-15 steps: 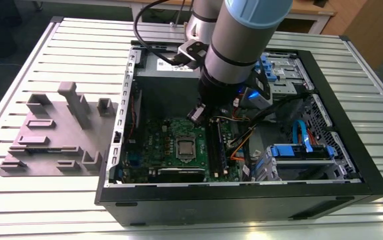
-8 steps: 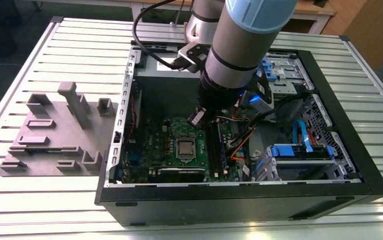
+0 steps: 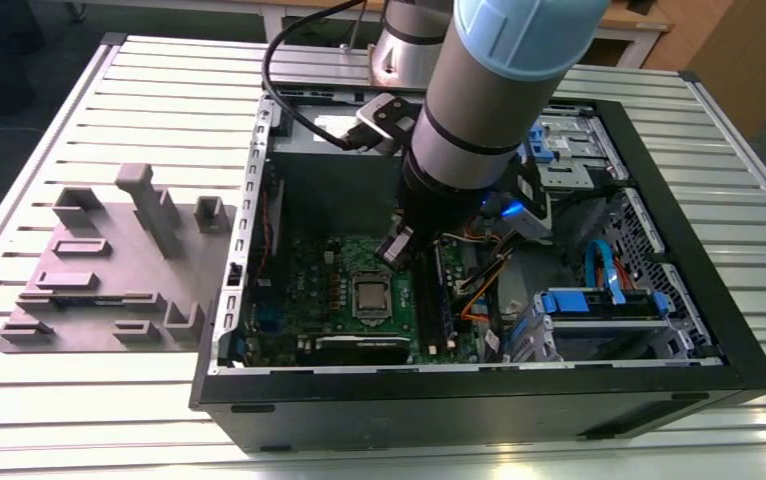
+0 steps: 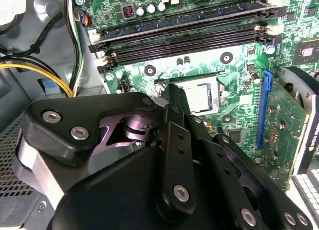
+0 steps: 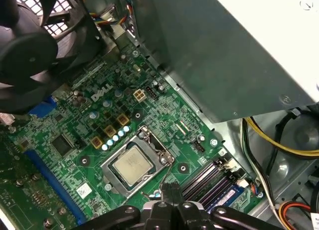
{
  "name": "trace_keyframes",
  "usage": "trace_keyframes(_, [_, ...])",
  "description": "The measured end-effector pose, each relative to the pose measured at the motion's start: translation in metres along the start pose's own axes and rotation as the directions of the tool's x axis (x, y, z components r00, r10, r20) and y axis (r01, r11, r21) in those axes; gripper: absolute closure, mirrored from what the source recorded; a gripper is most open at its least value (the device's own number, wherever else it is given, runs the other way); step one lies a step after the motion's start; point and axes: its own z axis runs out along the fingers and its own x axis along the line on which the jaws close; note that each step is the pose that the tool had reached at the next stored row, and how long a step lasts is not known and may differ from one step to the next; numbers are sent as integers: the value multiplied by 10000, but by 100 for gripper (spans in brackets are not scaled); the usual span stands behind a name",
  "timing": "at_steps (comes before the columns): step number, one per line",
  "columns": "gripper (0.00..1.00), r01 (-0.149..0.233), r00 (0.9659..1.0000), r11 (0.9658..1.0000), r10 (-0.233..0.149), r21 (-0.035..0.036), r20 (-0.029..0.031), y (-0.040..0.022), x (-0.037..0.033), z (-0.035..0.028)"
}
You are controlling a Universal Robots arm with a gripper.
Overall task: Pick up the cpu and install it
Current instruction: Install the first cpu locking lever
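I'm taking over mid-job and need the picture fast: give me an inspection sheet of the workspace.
Surface: slatted metal table carrying an open computer case.
Job's things: cpu lies flat in the metal-framed socket on the green motherboard; nothing grips it.
Clutter: grey plastic tray beside the case, on the exterior view's left.
Grippers: hand above the board near the socket, holding nothing; fingers look closed together.
Cables: yellow and black wire bundle along the case wall; black cable running to the arm.
Surroundings: wooden furniture behind the table.
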Motion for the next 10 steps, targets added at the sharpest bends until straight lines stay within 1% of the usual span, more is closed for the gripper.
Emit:
trace_keyframes(7, [90, 4, 10000, 10000, -4, 0, 0, 0, -1, 0])
trace_keyframes(10, [90, 3, 10000, 10000, -3, 9, 7, 13, -10, 4])
